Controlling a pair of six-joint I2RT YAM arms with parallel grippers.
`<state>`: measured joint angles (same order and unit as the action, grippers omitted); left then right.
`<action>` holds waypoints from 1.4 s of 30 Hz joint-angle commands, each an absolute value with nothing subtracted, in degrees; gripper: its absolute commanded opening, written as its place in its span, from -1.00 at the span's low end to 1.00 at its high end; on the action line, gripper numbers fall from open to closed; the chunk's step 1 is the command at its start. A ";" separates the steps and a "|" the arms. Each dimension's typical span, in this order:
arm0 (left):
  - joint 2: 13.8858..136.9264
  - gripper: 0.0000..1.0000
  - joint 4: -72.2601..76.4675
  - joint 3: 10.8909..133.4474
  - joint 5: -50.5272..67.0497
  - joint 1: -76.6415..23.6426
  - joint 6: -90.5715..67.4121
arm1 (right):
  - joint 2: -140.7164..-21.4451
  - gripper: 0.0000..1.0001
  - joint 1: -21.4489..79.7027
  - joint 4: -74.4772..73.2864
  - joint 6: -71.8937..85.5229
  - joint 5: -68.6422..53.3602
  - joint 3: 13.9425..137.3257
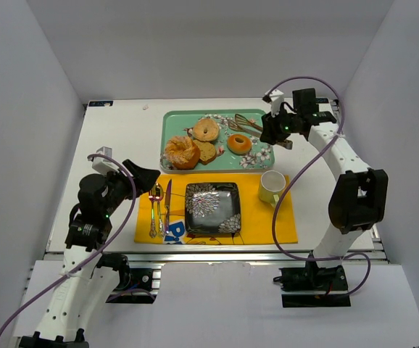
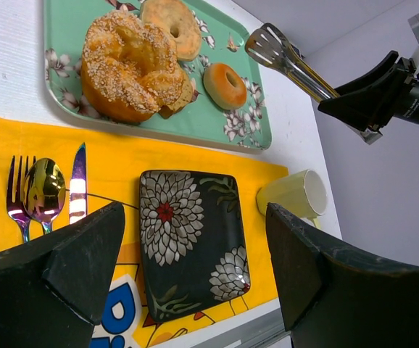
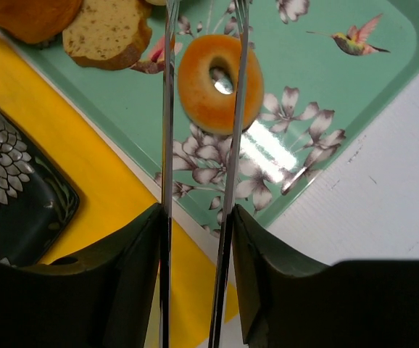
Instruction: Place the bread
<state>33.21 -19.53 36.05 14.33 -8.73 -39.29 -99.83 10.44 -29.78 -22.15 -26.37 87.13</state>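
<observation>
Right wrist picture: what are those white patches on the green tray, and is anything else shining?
Right wrist view: the white patches are glare on the glossy tray, one showing through the hole of the doughnut; the tongs carry bright streaks. Left wrist view: the spoon and knife mirror the light. Top view: even light, soft shadows.

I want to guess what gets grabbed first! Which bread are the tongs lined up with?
The small shiny orange ring: the right wrist view shows it between the tongs' arms; bun, bagel and slice lie aside.
</observation>
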 commanded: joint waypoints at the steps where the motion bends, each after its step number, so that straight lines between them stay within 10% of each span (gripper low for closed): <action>1: 32.96 0.75 -20.30 37.97 13.62 -8.44 -39.55 | -100.46 -0.06 13.44 -33.38 -26.36 -24.88 90.79; 33: 32.70 0.75 -19.07 36.74 14.15 -8.44 -39.99 | -104.06 -0.03 17.84 -42.45 -32.87 -10.90 90.09; 42: 32.87 0.75 -19.16 37.18 14.24 -8.44 -39.90 | -105.12 -0.36 17.84 -42.89 -32.34 -11.95 91.23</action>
